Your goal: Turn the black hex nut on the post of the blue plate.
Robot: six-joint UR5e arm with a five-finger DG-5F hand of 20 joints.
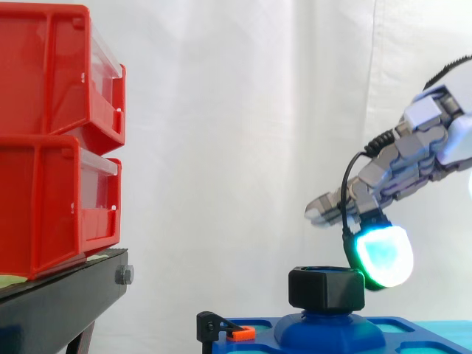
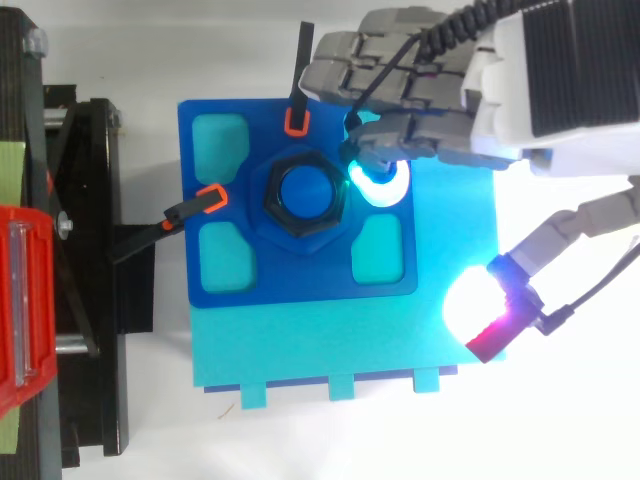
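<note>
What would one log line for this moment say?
hand: open, one fingertip beside nut, contact unclear | nut: on post of blue plate | grip: none yet

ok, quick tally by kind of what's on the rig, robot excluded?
red bins: 2
black hex nut: 1
blue plate: 1
orange-tipped clamps: 2
cyan board: 1
black stand: 1
Total: 8
</note>
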